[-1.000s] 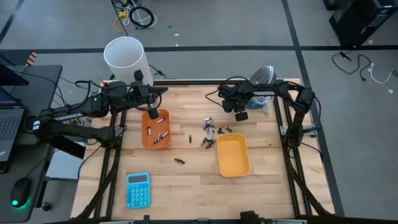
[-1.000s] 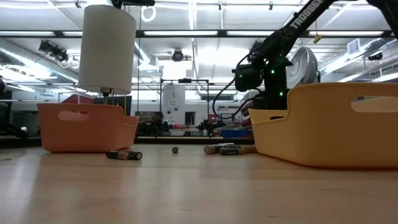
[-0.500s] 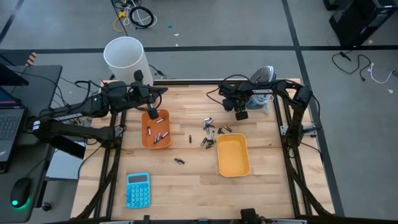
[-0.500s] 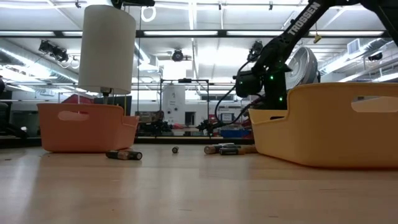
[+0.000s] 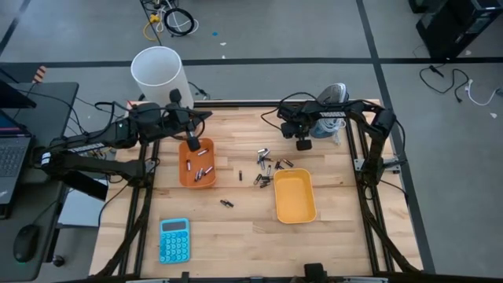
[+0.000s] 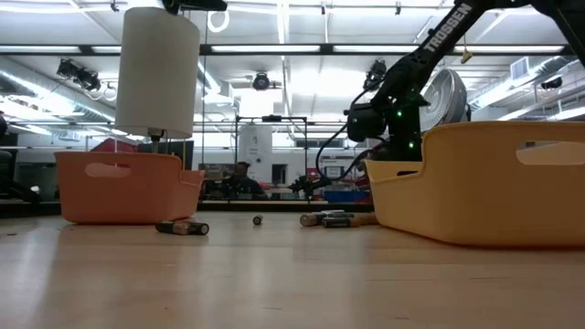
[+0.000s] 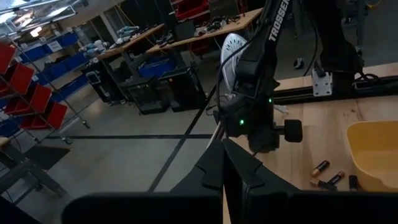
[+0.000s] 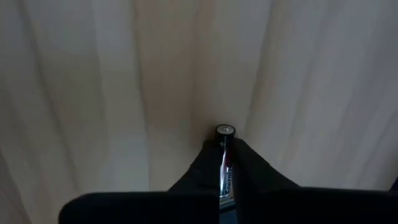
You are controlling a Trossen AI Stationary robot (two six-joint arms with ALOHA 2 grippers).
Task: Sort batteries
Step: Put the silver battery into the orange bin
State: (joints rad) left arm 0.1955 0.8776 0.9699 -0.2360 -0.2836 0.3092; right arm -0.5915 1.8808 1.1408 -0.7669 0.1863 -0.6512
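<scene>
Wooden table point(image 5: 244, 228) is carrying an orange tray point(image 5: 197, 163) w/ sorted cells and a yellow tray point(image 5: 295, 196) waiting beside the loose batteries point(image 5: 267, 167), while the right gripper point(image 5: 303, 144) is clamping one battery point(image 8: 225, 149) for sorting (left gripper point(image 5: 192, 144), fingers together, is idling over the orange tray).

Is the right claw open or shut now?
Shut on a battery: in the right wrist view the right claw has both fingers pressed against it.
</scene>
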